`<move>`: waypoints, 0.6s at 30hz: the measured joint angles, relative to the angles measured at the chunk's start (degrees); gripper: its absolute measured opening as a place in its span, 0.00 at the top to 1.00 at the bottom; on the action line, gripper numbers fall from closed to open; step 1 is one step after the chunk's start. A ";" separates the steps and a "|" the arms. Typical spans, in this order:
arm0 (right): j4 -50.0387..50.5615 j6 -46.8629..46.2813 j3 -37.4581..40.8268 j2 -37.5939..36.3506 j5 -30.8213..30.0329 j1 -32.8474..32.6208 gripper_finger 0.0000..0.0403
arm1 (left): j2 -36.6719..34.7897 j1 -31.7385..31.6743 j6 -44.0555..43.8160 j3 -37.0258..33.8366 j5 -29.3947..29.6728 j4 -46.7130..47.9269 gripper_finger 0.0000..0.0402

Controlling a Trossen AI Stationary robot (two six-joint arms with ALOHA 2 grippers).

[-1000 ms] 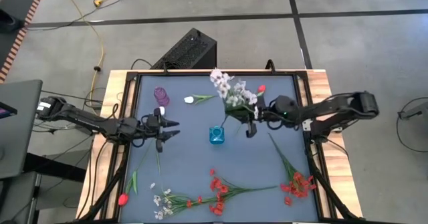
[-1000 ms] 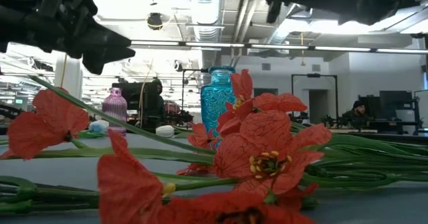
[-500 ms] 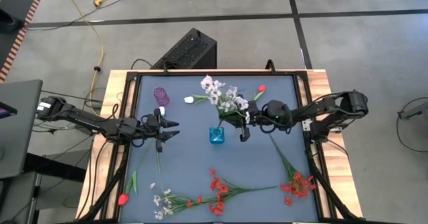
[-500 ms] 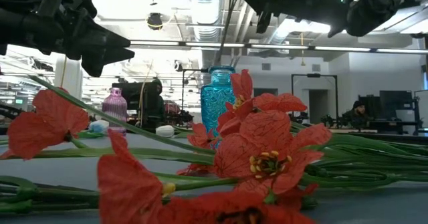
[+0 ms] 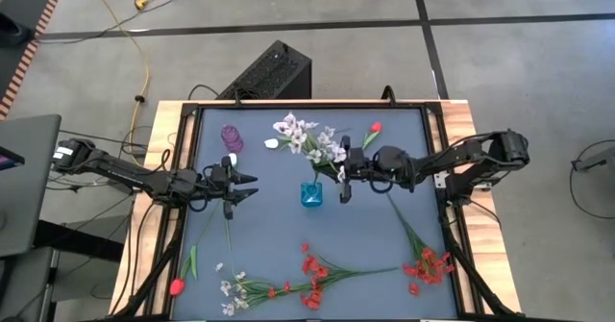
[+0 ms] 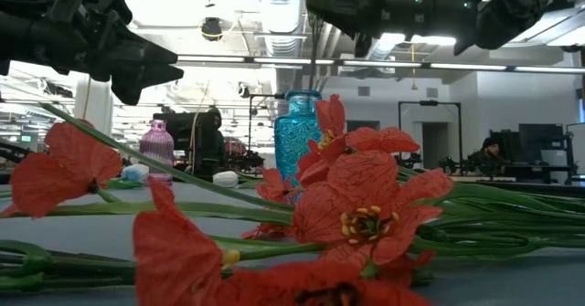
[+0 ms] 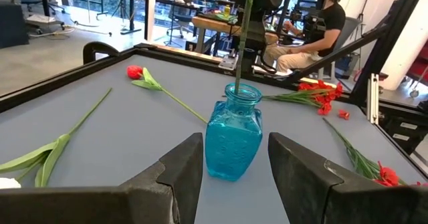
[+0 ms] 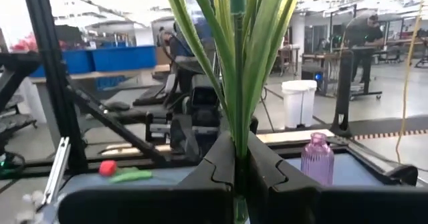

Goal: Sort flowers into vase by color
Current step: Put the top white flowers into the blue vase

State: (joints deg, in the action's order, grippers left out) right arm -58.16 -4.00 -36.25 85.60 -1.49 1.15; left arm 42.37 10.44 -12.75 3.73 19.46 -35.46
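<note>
A white-bloomed flower spray (image 5: 309,139) stands upright over the blue glass vase (image 5: 311,194), and its stem (image 7: 242,43) runs down into the vase's mouth (image 7: 239,90). My right gripper (image 5: 340,171) is shut on that stem above the vase. My left gripper (image 5: 248,182) waits open at the table's left, pointing level at the blue vase and touching nothing. A purple vase (image 5: 232,136) stands at the far left. Red-bloomed flowers (image 5: 312,274) and small white blooms (image 5: 231,288) lie flat along the near edge. My right gripper pinches the spray's green stem (image 8: 235,140) between its two fingers, below the long leaves. The fingers come in level from the table's right and lie across the stem. The spray stands about upright, blooms up, with its lower end in the blue vase's mouth.
More red flowers (image 5: 428,264) lie at the near right. A red tulip (image 5: 375,128) and a white bud (image 5: 272,143) lie near the far edge, and a red bud on a long stem (image 5: 177,285) lies at the near left. A raised black rim (image 5: 183,197) frames the table.
My right gripper has gone toward the table's left and down, to above the blue vase, carrying the white spray. The spray's blooms have shifted left with it, and its stem now stands over the vase's mouth.
</note>
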 joint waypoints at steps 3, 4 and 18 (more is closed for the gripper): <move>1.90 -0.01 0.00 0.00 -0.01 -0.04 0.91 | 0.00 0.00 0.03 0.00 0.00 0.01 0.61; 2.07 -0.01 0.00 0.13 -0.01 -0.04 0.91 | 0.00 -0.02 0.02 0.00 0.01 0.01 0.61; -1.00 -1.98 0.00 9.31 -0.18 -0.35 0.73 | 0.02 -0.02 -0.45 0.00 -0.13 0.13 0.61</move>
State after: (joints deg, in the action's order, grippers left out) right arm -59.16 -5.98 -36.25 94.91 -1.67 0.80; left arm 42.39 10.41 -13.21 3.73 19.33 -35.33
